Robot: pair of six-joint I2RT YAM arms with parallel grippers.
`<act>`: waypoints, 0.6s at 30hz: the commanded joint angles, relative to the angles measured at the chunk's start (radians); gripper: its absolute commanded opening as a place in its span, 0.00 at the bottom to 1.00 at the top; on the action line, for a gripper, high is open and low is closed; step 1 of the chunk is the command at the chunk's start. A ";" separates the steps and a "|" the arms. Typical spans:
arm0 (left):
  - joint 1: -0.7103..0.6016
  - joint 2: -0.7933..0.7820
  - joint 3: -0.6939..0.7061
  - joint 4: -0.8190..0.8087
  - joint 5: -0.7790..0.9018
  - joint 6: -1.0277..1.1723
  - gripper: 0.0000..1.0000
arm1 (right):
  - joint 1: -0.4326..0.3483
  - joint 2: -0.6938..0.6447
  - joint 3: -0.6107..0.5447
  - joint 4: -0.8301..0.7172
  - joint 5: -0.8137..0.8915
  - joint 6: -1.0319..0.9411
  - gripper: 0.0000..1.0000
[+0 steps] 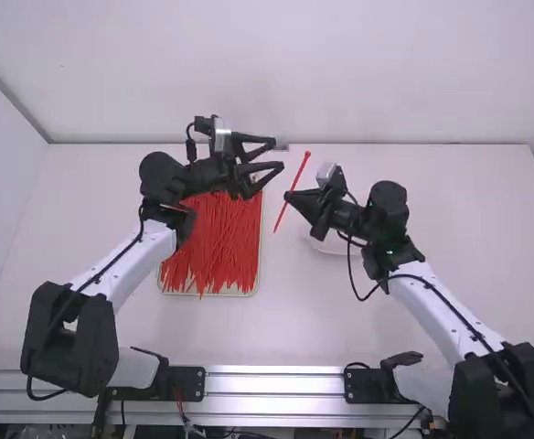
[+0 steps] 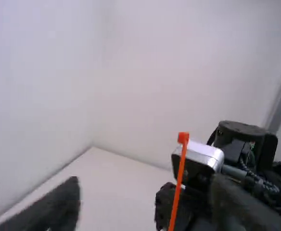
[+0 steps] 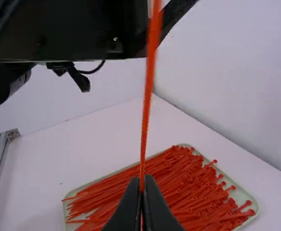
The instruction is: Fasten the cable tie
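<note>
A single red cable tie (image 1: 292, 190) stands tilted in the air, its head (image 2: 183, 138) uppermost. My right gripper (image 1: 294, 195) is shut on its lower part, and in the right wrist view the fingers (image 3: 131, 202) pinch the strap (image 3: 145, 120) between them. My left gripper (image 1: 276, 154) hangs open just left of the tie's upper end, above the tray's far edge, with nothing between its fingers. One of its fingers (image 2: 58, 207) is a dark blur in the left wrist view. The right gripper (image 2: 188, 211) faces it there with the tie.
A pale tray (image 1: 208, 293) heaped with dozens of loose red cable ties (image 1: 217, 242) lies left of the middle, under the left arm. The white walls stand close behind the table. Bare table spreads to the right and front.
</note>
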 commanded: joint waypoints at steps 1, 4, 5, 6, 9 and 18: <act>0.042 -0.003 0.040 0.002 0.024 0.036 0.99 | -0.037 0.003 0.030 0.005 -0.079 0.006 0.00; 0.107 -0.002 0.116 -0.108 0.124 0.083 0.99 | -0.082 0.001 0.044 0.004 -0.129 0.023 0.00; 0.112 -0.002 0.133 -0.141 0.136 0.102 0.99 | -0.089 0.001 0.050 0.002 -0.134 0.027 0.00; 0.117 -0.002 0.162 -0.200 0.154 0.137 0.99 | -0.100 0.001 0.060 0.000 -0.150 0.034 0.00; 0.111 0.000 0.309 -0.544 0.166 0.343 0.99 | -0.129 0.001 0.103 -0.012 -0.187 0.044 0.00; 0.079 0.005 0.536 -1.043 0.152 0.679 0.99 | -0.143 0.003 0.307 -0.346 -0.153 -0.096 0.00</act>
